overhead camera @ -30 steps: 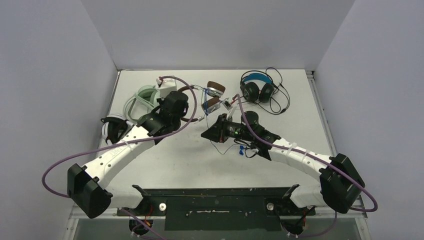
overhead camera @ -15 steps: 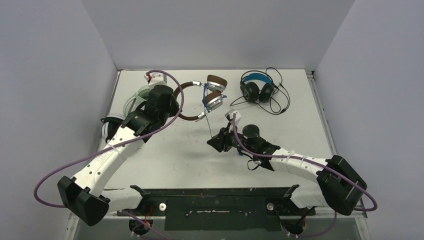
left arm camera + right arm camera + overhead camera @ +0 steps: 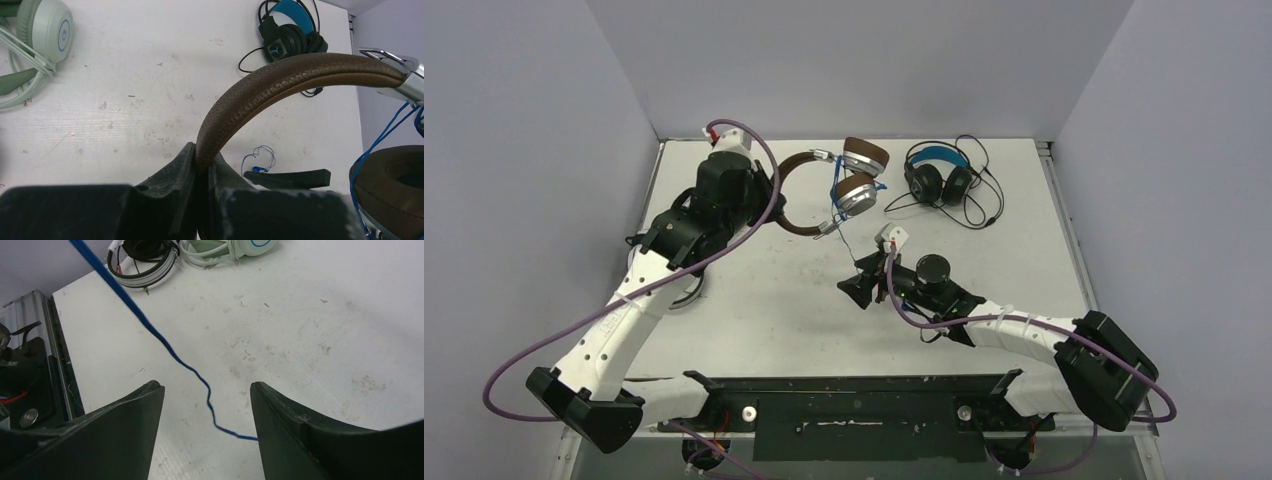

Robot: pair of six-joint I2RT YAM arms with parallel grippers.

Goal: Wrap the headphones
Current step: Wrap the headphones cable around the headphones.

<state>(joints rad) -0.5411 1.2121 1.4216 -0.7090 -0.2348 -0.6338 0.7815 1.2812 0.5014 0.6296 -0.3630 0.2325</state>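
You are lifting the brown headphones (image 3: 856, 192), left end effector (image 3: 202, 175) clamping their headband (image 3: 280, 80); right end effector (image 3: 206, 390) is opening astride the trailing cord (image 3: 150, 330).

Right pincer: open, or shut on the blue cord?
Open. The right pincer has its fingers well apart; the blue cord runs loose through the gap, unclamped.

The first headset (image 3: 857, 190) is at the far middle of the table (image 3: 764, 310), its band pinched in the left gripper (image 3: 202, 167) to its left, the second headset (image 3: 939, 180) to its right by the far edge. Its cord (image 3: 170, 350) runs nearward between the parted fingers of the right gripper (image 3: 207, 407) at mid-table; the third headset (image 3: 145, 260) lies by the left edge, the fourth headset (image 3: 235, 247) behind it
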